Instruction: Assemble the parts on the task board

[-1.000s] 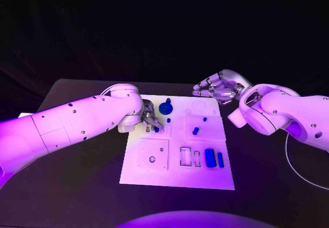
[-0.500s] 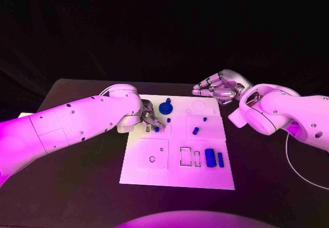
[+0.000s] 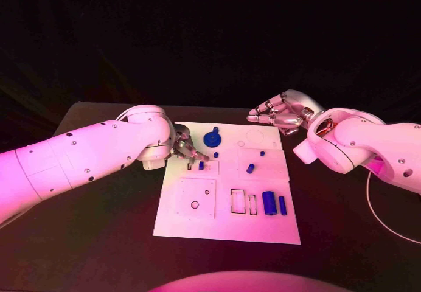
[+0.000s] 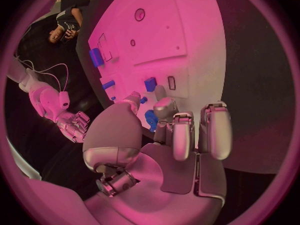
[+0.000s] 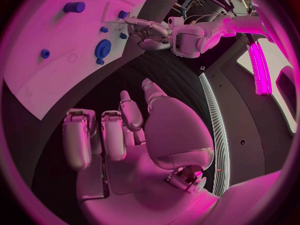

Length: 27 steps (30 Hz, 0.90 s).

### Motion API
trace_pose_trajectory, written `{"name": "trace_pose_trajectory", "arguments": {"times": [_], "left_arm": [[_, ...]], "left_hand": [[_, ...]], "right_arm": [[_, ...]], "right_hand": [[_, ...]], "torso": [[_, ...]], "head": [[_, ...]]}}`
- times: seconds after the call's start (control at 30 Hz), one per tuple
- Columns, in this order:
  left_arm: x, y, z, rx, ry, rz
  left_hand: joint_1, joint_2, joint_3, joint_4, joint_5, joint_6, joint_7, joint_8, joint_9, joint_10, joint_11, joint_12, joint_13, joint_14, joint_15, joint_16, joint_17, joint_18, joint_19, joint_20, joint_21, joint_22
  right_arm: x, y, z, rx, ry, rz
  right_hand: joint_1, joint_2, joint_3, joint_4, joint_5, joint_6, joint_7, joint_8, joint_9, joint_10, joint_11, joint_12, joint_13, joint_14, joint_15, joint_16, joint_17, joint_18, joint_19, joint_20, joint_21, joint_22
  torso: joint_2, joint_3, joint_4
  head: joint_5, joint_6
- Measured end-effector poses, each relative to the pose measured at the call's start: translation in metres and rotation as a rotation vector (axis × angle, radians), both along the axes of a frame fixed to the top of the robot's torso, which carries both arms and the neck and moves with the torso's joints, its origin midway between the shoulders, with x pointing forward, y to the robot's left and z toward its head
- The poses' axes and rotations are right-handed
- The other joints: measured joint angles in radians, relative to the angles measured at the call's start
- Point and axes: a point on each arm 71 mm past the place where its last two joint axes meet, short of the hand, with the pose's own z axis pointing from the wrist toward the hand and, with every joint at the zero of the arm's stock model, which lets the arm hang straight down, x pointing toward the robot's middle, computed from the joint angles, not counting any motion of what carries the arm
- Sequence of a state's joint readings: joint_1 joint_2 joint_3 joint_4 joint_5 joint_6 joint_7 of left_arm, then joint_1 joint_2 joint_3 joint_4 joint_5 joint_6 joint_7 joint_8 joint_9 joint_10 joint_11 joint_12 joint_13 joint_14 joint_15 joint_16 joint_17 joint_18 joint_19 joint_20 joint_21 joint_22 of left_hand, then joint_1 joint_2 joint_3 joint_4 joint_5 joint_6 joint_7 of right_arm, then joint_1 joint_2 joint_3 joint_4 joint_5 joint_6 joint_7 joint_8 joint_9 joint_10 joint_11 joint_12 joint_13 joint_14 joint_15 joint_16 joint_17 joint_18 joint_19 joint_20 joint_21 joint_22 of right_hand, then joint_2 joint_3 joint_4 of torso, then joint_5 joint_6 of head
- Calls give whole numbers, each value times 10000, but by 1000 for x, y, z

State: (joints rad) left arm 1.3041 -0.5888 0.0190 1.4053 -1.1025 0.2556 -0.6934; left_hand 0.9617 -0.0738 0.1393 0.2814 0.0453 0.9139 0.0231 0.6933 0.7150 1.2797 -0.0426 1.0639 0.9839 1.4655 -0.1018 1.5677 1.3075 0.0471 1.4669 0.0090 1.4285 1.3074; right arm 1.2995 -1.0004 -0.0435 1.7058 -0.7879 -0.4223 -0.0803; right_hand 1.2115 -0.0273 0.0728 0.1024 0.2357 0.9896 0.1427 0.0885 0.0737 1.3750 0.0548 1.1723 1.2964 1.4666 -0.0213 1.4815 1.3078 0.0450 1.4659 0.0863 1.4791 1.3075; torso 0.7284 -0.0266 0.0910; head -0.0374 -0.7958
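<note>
Left hand [image 3: 184, 148] hung over the task board's [image 3: 228, 228] far left edge, fingers spread, holding nothing, right hand [image 3: 279, 112] curled empty beyond the far edge.

We count one white task board [image 3: 226, 228] on one black table [image 3: 97, 243], with two hands over it: the left hand [image 3: 182, 148] and the right hand [image 3: 275, 112]. Blue parts [image 3: 269, 202] on the board number perhaps seven; the small ones near its far-left corner are hard to separate.
</note>
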Motion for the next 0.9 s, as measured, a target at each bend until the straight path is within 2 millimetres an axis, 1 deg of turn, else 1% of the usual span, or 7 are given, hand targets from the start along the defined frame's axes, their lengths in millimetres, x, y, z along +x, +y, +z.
{"name": "trace_pose_trajectory", "arguments": {"times": [0.03,0.13,0.2,0.3,0.5,0.7,0.9], "left_arm": [[1,2,5,-77,-64,61],[9,11,25,-192,-303,251],[13,15,34,-191,-389,350],[22,23,42,-116,-426,558],[38,29,43,29,-365,981],[52,30,36,348,-332,1333],[62,29,27,789,-230,1495]], "left_hand": [[140,-14,-58,-48,0,-86,64,-67,-27,-145,36,-183,-193,0,0,0,0,1,-32,32,-86,0],[579,10,-279,-103,0,-467,249,-405,-235,-551,216,-657,-698,3,180,0,0,0,-269,158,-388,-1],[761,54,-363,-128,0,-553,335,-558,-357,-643,292,-749,-817,3,184,0,0,-1,-330,219,-489,-22],[985,207,-596,-57,0,-663,446,-849,-628,-738,388,-802,-928,18,307,0,-1,-1,-380,268,-550,-86],[1226,368,-843,22,0,-669,466,-1054,-885,-679,449,-593,-789,17,307,0,-1,1,-288,360,-475,7],[1311,453,-1051,62,0,-467,463,-1056,-1014,-504,408,-413,-655,17,307,0,-2,1,-236,396,-360,7],[1357,500,-1245,69,0,-278,426,-1056,-1093,-396,371,-266,-518,17,306,0,-2,1,-142,322,-278,6]], "right_arm": [[0,0,0,-2,3,-6],[1,-1,-1,-9,18,-19],[1,-1,-1,-13,24,-26],[1,-1,-2,-18,34,-35],[2,0,-2,-20,48,-23],[2,1,-3,-18,63,-2],[2,2,-3,-14,78,27]], "right_hand": [[0,0,-23,23,0,0,0,0,0,0,0,0,0,0,0,0,0,0,0,0,0,0],[0,0,-26,26,0,0,0,0,0,0,0,0,0,0,0,0,0,1,0,0,0,-1],[0,0,-26,26,0,0,0,0,0,0,0,0,0,0,0,0,-1,1,0,0,0,-1],[0,0,-26,27,0,0,0,0,0,0,0,0,0,0,0,-39,-1,1,0,0,0,-1],[0,0,-121,39,64,0,0,0,0,0,0,0,0,0,0,-39,-1,1,0,0,0,-2],[1,0,-121,39,64,0,0,0,0,0,0,0,1,0,0,-39,-2,1,0,0,0,-2],[1,0,-149,67,120,0,0,0,0,0,0,0,1,0,0,-39,-3,0,0,0,1,-3]], "torso": [[-1,0,-2],[3,0,-4],[5,0,-2],[5,3,3],[20,-12,3],[27,-19,3],[40,-24,-8]], "head": [[2,13],[15,42],[21,50],[27,68],[49,112],[100,150],[136,164]]}}
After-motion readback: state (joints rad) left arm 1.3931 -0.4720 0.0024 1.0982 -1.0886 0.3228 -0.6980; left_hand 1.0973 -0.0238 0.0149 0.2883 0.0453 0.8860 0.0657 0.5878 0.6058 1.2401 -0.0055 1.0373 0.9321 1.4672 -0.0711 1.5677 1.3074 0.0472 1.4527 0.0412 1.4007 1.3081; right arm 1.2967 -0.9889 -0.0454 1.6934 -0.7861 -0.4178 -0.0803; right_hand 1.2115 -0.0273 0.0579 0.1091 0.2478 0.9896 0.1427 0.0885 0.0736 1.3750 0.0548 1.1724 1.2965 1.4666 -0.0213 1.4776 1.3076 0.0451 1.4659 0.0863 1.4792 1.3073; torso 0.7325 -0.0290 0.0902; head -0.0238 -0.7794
